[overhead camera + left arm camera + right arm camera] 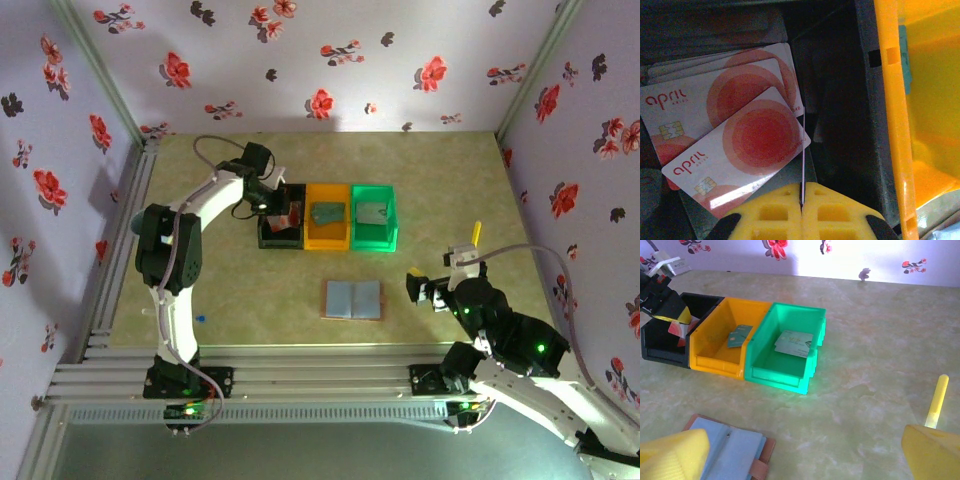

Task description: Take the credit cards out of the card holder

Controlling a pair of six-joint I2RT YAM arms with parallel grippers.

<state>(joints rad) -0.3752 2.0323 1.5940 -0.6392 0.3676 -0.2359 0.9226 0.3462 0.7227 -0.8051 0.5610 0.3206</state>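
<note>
Credit cards (747, 150): thin plastic, smooth and shiny, with light glinting on them; each has a small gold chip that looks like metal.
Black bin (840, 130): hard plastic, dull.
Orange bin (715, 362): hard plastic, smooth, a little shiny.
Green bin (775, 375): hard plastic, smooth, a little shiny.
Card holder (730, 447): looks soft, not shiny; the edge looks like leather.
Table (880, 380): smooth top with a marbled look and a soft shine.
Walls (330, 70): not shiny, flower print; paper or cloth, cannot tell.
Left gripper (801, 192): yellow plastic, not shiny, with square holes.
Right gripper (802, 457): yellow plastic, not shiny, a bit grainy.
Rails (300, 378): silver metal with grooves, dull shine.
</note>
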